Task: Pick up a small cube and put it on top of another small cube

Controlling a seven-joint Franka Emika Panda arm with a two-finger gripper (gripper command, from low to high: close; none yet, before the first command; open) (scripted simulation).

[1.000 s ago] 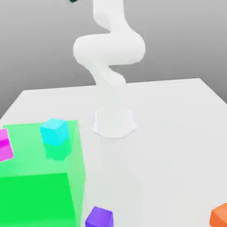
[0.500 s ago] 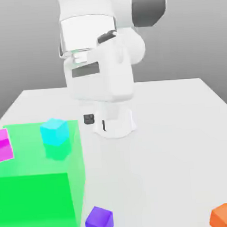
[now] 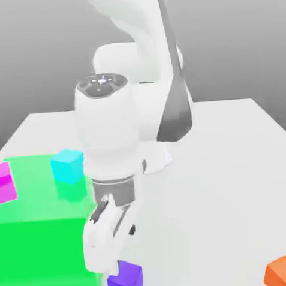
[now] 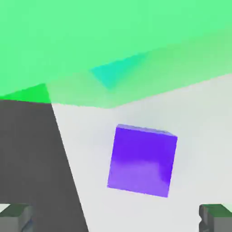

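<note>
- Exterior view: the arm has swung down from its raised pose of a second ago, and the gripper (image 3: 112, 269) now hangs low over the table (image 3: 231, 163), just above the purple cube (image 3: 125, 279).
- Purple cube: it rests on the table close to the near edge, just beside the lower corner of the big translucent green block (image 3: 44, 248) on the exterior view's right of it. Its position matches the earlier pictures — it has not been touched.
- Hand state: the fingers are spread wide and hold nothing. In the hand view the two fingertips (image 4: 16, 216) stand well apart, with the purple cube (image 4: 142, 161) on the table between their lines, slightly turned against them.
- Orange cube (image 3: 285, 272): it sits near the table's front corner at the exterior view's right, well apart from the purple cube and likewise unmoved.
- Bystanders: the cyan cube (image 3: 67, 165) and the magenta-pink cube (image 3: 3, 183) stay where they were on top of the green block.
- Judgement: the approach is nearly complete — the grasp has not begun. The next move calls for a final descent so the fingers straddle the cube, then closing.
- Risk: the green block stands near; a finger could brush it on the way down.
</note>
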